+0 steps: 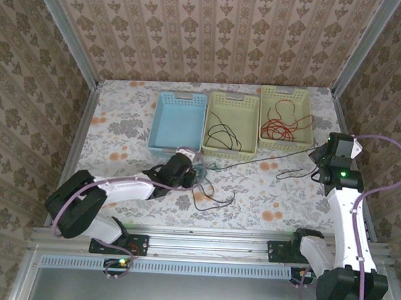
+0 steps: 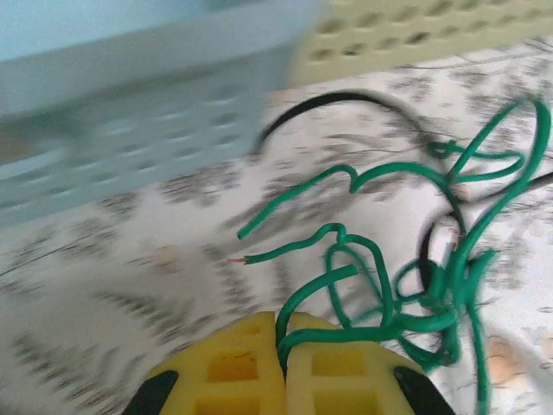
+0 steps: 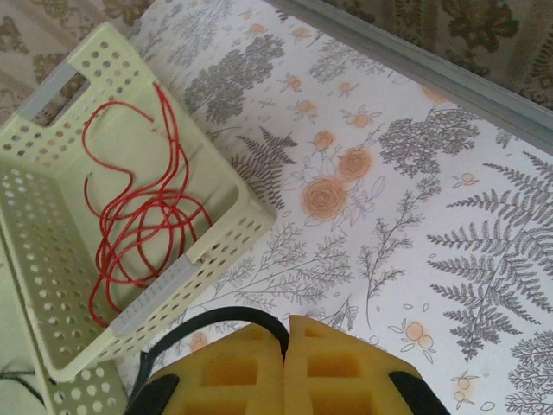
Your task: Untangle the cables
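My left gripper (image 2: 283, 333) is shut on the green cable (image 2: 415, 173), which loops in a tangle over the floral table just right of the yellow pads. A black cable (image 2: 328, 102) arcs behind it. From above, the left gripper (image 1: 192, 172) sits low in front of the blue basket (image 1: 178, 122), with the green cable (image 1: 203, 167) at its tip. My right gripper (image 3: 287, 327) is shut on a black cable (image 3: 216, 318) that curves off to the left. The right gripper (image 1: 316, 171) hovers at the table's right side. The red cable (image 3: 147, 216) lies coiled in the right basket (image 3: 216, 242).
Three baskets stand in a row at the back: blue, a middle pale green one (image 1: 232, 123) holding part of a black cable (image 1: 223, 132), and the right one (image 1: 285, 118) with the red cable (image 1: 280, 129). More black wire loops on the table (image 1: 215, 199) near the front.
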